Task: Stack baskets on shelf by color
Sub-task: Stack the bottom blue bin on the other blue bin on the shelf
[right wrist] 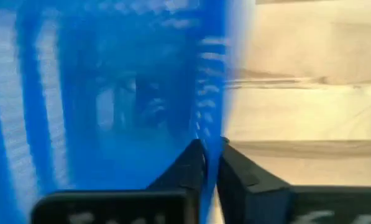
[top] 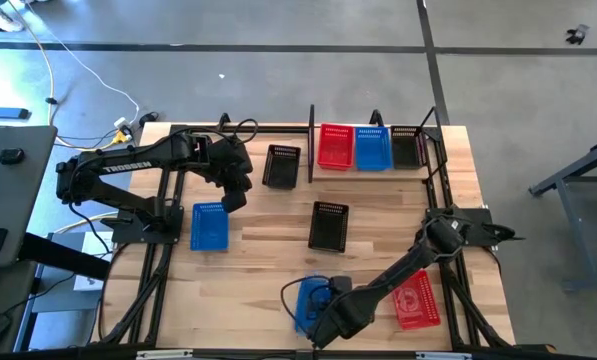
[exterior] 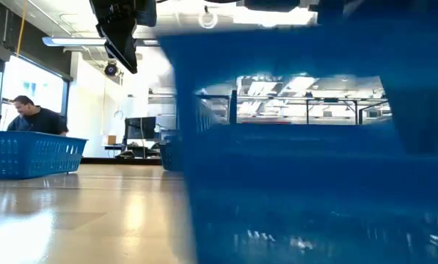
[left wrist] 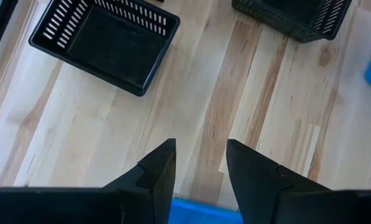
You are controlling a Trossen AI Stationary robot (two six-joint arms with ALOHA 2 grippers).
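Tabletop (top: pixel 378 215) scattered with baskets; shelf (top: pixel 373 128) at the far edge holding one red, one blue, one black. Right end effector (right wrist: pixel 211 163) clenched on the wall of a blue basket (top: pixel 311 300) at the near edge. Left end effector (left wrist: pixel 201 163) released, hovering over another blue basket (top: pixel 209 225). Risk: thin-wall pinch slipping, basket tipping during lift. Grip depth blurred, hard to judge.

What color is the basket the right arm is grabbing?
Blue. The right end effector pinches the basket wall; the right wrist view shows it best.
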